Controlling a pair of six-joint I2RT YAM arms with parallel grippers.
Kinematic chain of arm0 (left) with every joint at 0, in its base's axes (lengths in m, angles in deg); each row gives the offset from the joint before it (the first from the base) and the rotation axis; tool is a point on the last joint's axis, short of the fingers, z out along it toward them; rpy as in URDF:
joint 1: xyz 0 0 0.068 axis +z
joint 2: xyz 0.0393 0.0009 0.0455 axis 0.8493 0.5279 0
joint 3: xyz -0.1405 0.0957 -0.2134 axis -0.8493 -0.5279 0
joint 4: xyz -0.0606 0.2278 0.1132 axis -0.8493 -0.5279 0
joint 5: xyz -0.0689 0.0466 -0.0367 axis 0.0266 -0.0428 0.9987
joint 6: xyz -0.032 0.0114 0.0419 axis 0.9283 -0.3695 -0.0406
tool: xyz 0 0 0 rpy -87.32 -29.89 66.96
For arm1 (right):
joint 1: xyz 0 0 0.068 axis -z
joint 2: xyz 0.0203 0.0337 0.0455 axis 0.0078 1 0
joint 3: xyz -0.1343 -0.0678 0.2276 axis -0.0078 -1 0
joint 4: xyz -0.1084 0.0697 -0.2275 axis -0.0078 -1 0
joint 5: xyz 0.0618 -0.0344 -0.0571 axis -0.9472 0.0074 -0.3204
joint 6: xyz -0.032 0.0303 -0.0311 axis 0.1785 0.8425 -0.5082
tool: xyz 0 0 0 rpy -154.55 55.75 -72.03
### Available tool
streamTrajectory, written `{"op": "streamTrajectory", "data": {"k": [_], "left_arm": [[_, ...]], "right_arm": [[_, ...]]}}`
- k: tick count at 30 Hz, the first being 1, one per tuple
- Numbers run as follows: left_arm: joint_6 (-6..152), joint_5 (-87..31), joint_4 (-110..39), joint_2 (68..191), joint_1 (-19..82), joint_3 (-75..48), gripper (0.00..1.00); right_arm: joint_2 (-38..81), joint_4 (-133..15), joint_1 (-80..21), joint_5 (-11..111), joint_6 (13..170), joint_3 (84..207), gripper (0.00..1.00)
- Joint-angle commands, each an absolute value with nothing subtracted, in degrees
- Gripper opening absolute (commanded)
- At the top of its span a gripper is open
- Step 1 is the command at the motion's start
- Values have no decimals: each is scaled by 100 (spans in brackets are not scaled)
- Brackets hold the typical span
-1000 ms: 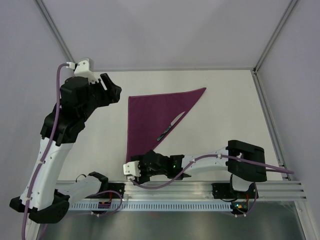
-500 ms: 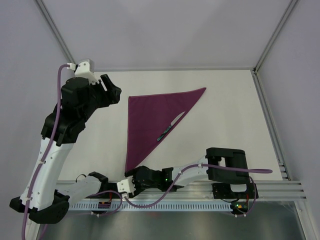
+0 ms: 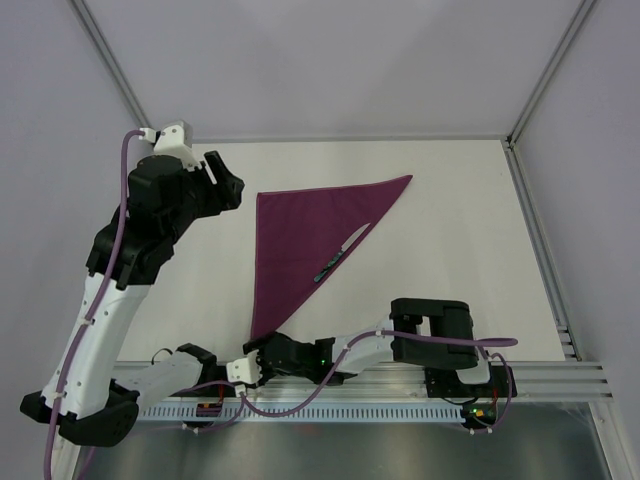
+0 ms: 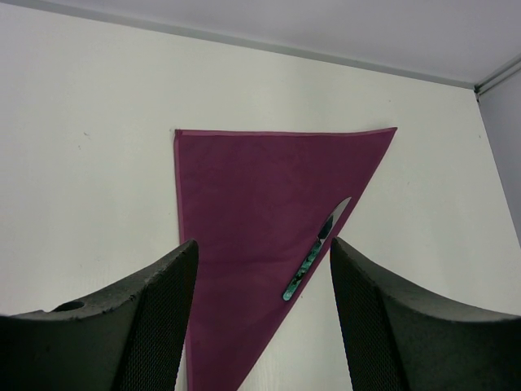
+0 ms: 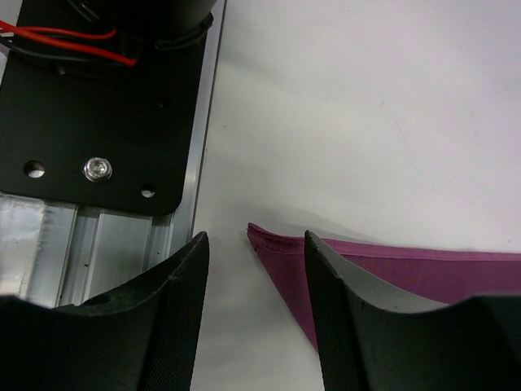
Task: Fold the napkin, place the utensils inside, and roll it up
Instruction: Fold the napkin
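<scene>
The napkin [image 3: 300, 235] lies folded into a dark magenta triangle with one point toward the near edge. One utensil [image 3: 340, 254], a slim knife with a greenish handle, rests along its right slanted edge. From the left wrist I see the napkin [image 4: 260, 183] and utensil [image 4: 312, 254] ahead. My left gripper [image 3: 226, 180] hovers open beside the napkin's far left corner, holding nothing [image 4: 262, 244]. My right gripper [image 3: 257, 350] sits low at the napkin's near point; its jaws [image 5: 254, 236] stand open with the napkin's corner [image 5: 277, 248] between them, untouched.
An aluminium rail [image 3: 400, 385] and the left arm's black base plate [image 5: 98, 122] run along the near edge, just left of my right gripper. The white table [image 3: 460, 250] is bounded by enclosure walls and a metal frame post [image 3: 535, 230] on the right.
My right arm has folded and swung left and toward the near edge, bringing its gripper to the napkin's near point, with its jaws narrower. The left arm has hardly moved.
</scene>
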State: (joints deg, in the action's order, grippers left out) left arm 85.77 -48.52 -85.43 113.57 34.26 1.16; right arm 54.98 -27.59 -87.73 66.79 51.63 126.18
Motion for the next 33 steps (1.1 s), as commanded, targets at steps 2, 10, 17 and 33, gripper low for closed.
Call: {"op": "streamTrajectory", "data": {"k": [2,10,17,33], "left_arm": [[8483,-4932,-8552,11387,3423,57,70],[8448,-4835,-8499,11387,3423,40,70],[8421,-4826,-8438,11405,3423,-22,70],[8298,-4809,-8332,11528,3484,13,71]], "right_arm": [[5646,-2290,-8816,6871,5054,12755,56],[5839,-2237,-8816,6986,4975,12781,45],[5874,-2210,-8816,7074,4905,12799,21],[5444,-3158,-8624,7057,5186,13563,0]]}}
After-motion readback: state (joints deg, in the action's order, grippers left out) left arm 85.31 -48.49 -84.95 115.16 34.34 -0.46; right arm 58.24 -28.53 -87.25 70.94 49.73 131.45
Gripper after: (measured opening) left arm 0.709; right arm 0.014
